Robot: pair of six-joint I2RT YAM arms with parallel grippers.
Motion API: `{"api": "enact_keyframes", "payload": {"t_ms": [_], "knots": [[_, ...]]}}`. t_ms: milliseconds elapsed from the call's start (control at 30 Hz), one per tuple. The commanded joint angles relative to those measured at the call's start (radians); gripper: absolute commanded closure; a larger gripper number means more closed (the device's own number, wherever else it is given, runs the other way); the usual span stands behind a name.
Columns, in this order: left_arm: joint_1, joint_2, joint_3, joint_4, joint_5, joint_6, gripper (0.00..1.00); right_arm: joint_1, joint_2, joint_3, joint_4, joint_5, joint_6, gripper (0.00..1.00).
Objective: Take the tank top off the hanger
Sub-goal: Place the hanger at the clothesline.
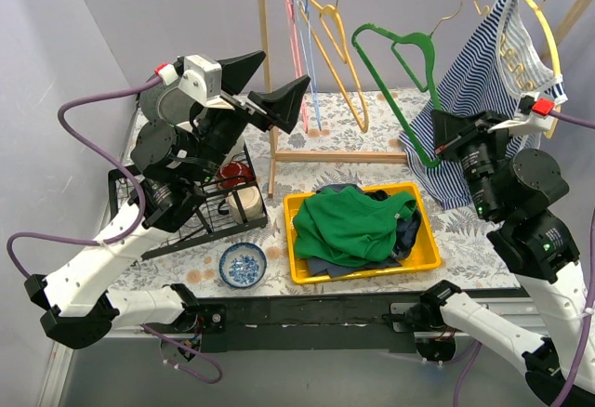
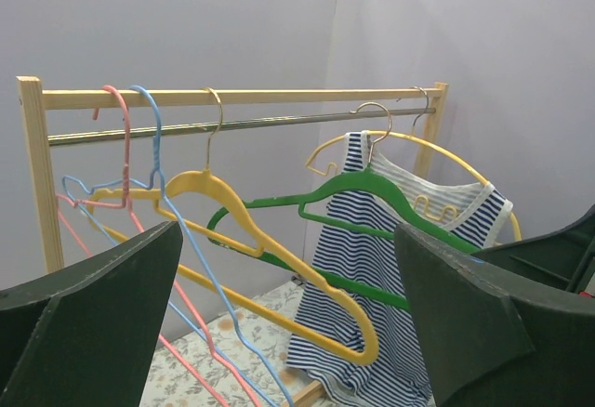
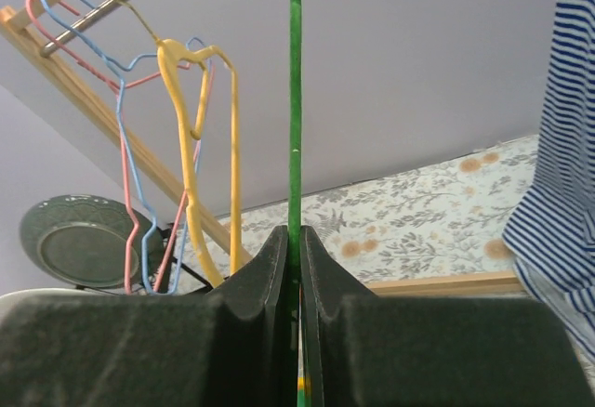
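Observation:
A blue-and-white striped tank top (image 1: 479,82) hangs at the right end of the wooden rack on a thin yellow hanger (image 1: 547,31). It also shows in the left wrist view (image 2: 367,277). A green hanger (image 1: 398,72) hangs tilted in front of it. My right gripper (image 1: 439,150) is shut on the green hanger's lower end, and the bar (image 3: 295,128) runs up from between the jaws (image 3: 294,240). My left gripper (image 1: 270,86) is open and empty, raised left of the rack and facing it. Its fingers (image 2: 93,314) frame the hangers.
The wooden rack (image 1: 268,72) also carries pink, blue and thick yellow hangers (image 1: 339,54). A yellow bin (image 1: 432,244) of green and dark clothes sits in front. A black dish rack (image 1: 186,216) and a blue bowl (image 1: 243,265) are at the left.

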Motion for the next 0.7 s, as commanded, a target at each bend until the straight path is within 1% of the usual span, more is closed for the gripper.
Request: {"api": "enact_keyframes", "payload": {"t_ms": [0,167,533,600,667], "knots": [[0.000,-0.038,-0.003,0.000,-0.020,0.027,0.02,0.001,0.026,0.101,0.046,0.051,-0.111,0.99],[0.000,-0.042,-0.012,0.009,-0.021,0.030,0.02,0.001,0.058,0.141,0.050,0.043,-0.176,0.99],[0.000,-0.055,-0.038,0.015,-0.026,0.033,0.02,0.003,0.184,0.231,0.014,0.107,-0.199,0.99],[0.000,-0.064,-0.043,0.015,-0.028,0.033,0.02,0.000,0.202,0.229,0.023,0.118,-0.202,0.99],[0.000,-0.070,-0.047,0.016,-0.029,0.036,0.02,0.003,0.214,0.218,0.069,0.106,-0.226,0.99]]}}
